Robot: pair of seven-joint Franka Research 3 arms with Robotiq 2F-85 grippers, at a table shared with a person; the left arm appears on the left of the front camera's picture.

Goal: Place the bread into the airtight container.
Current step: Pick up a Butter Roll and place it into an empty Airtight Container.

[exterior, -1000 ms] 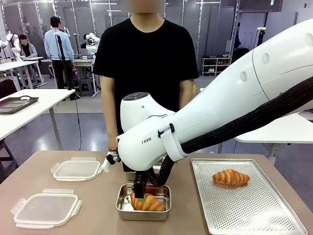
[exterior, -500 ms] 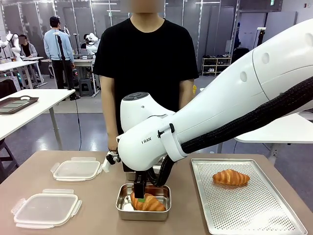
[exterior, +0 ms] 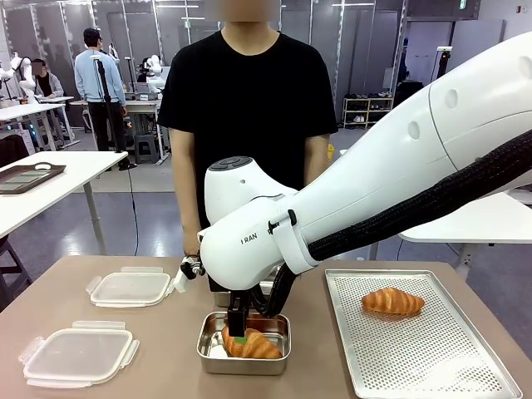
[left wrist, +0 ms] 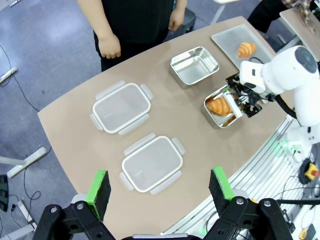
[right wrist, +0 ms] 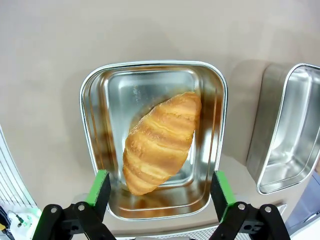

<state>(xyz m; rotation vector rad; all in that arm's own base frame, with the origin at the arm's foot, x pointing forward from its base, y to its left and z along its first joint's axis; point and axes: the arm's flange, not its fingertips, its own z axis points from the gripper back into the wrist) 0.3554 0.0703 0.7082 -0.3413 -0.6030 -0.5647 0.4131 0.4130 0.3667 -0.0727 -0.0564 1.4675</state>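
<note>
From the front, your right arm's bulk is hiding most of the second steel container. The right gripper is showing there as little more than a dark stub dipping into the near steel container, so you cannot read its fingers from that side. The right wrist view is settling it: the fingers are standing spread wide on either side of the croissant, gripping nothing. That croissant is lying slantwise on the floor of the near steel container, while the second one is running off the picture's right edge.

Your left gripper is hanging high over the table, fingers released and empty. Below it a clear lid and a second clear lid are lying flat. A spare croissant is resting on the perforated tray to your right. A person is standing at the far side.

Nothing is differing from a second ago.
</note>
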